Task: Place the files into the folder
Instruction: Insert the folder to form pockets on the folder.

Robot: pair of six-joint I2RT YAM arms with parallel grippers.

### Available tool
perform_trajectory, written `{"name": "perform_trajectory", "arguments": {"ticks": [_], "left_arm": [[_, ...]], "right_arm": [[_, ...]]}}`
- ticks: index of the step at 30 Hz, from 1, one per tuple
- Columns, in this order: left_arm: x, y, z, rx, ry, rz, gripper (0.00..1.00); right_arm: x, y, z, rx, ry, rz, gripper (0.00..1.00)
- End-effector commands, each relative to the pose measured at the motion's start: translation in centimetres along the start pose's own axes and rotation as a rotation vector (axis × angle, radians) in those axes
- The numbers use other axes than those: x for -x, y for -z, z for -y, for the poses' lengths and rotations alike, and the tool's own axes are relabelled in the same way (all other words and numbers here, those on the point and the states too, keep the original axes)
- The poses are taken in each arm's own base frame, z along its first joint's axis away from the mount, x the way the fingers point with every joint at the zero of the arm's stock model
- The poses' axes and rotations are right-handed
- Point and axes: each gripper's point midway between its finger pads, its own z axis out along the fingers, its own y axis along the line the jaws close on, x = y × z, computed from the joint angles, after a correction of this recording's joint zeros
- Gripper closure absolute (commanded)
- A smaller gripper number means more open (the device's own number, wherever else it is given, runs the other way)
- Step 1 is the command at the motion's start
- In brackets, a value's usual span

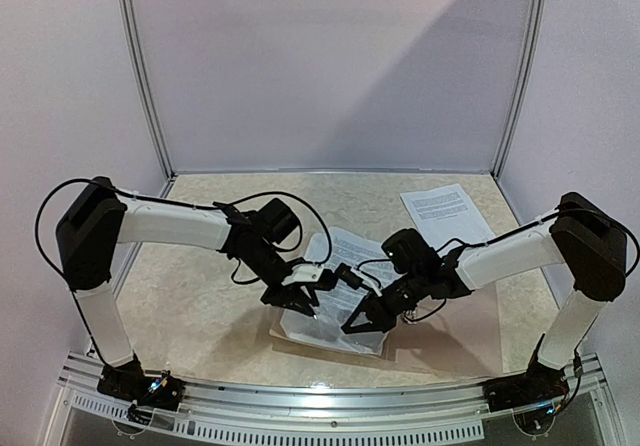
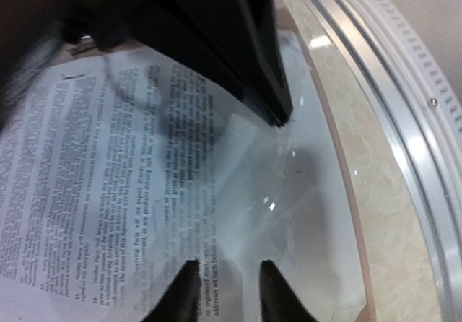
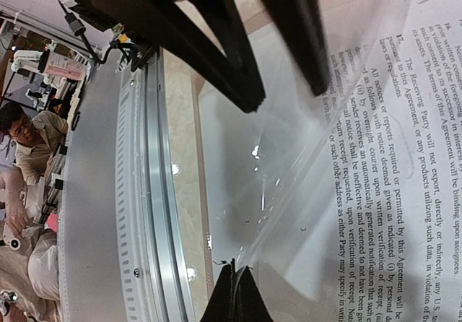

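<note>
Right fingers [image 3: 232, 293] closed, pinching the edge of the clear sleeve [image 3: 238, 170]. Left fingers [image 2: 184, 293] slightly parted, above the printed sheets [image 2: 108, 192], which lie just ahead of both, on the brown folder [image 1: 455, 336]. One loose sheet [image 1: 447, 211] lies on the surface [image 1: 200, 306], beyond the right fingers.

Top camera peers down from high behind both bases over the whole table [image 1: 200, 316], and each wrist camera hangs close above the files [image 2: 94, 192], both catching the clear sleeve [image 2: 289, 214] and front rail [image 2: 390, 98].
</note>
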Motion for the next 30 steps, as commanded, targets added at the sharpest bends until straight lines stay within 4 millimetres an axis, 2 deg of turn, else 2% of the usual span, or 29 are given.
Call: {"name": "perform_trajectory", "arguments": {"ticks": [1, 4, 7, 10, 14, 17, 19, 27, 30], "left_arm": [[2.5, 4.0, -2.6, 0.133, -0.062, 0.087, 0.58], [2.3, 4.4, -4.4, 0.130, -0.027, 0.103, 0.46], [1.6, 3.5, -4.3, 0.080, -0.033, 0.086, 0.37], [0.6, 2.3, -4.2, 0.017, 0.004, 0.058, 0.32], [-0.6, 0.7, -2.3, -0.123, 0.062, 0.052, 0.30], [-0.4, 0.3, -0.8, -0.172, 0.052, 0.075, 0.31], [-0.3, 0.1, -0.7, -0.163, 0.059, 0.074, 0.35], [0.2, -0.2, -0.7, -0.121, 0.051, 0.066, 0.63], [0.7, -0.2, -0.8, -0.121, 0.051, 0.081, 0.67]], "right_arm": [[0.3, 0.0, -1.2, 0.086, 0.030, 0.017, 1.00], [0.2, -0.2, -1.1, 0.092, 0.017, 0.008, 1.00], [0.4, -0.2, -1.0, 0.087, 0.020, 0.010, 1.00], [0.6, -0.1, -0.9, 0.075, 0.024, 0.017, 1.00], [1.2, -0.1, -0.7, 0.060, 0.028, 0.026, 1.00], [1.2, -0.1, -0.7, 0.057, 0.029, 0.025, 1.00], [1.3, -0.1, -0.6, 0.050, 0.032, 0.028, 1.00], [1.6, 0.0, 0.0, 0.032, 0.019, 0.041, 1.00], [1.5, -0.2, 0.3, 0.027, 0.004, 0.038, 1.00]]}}
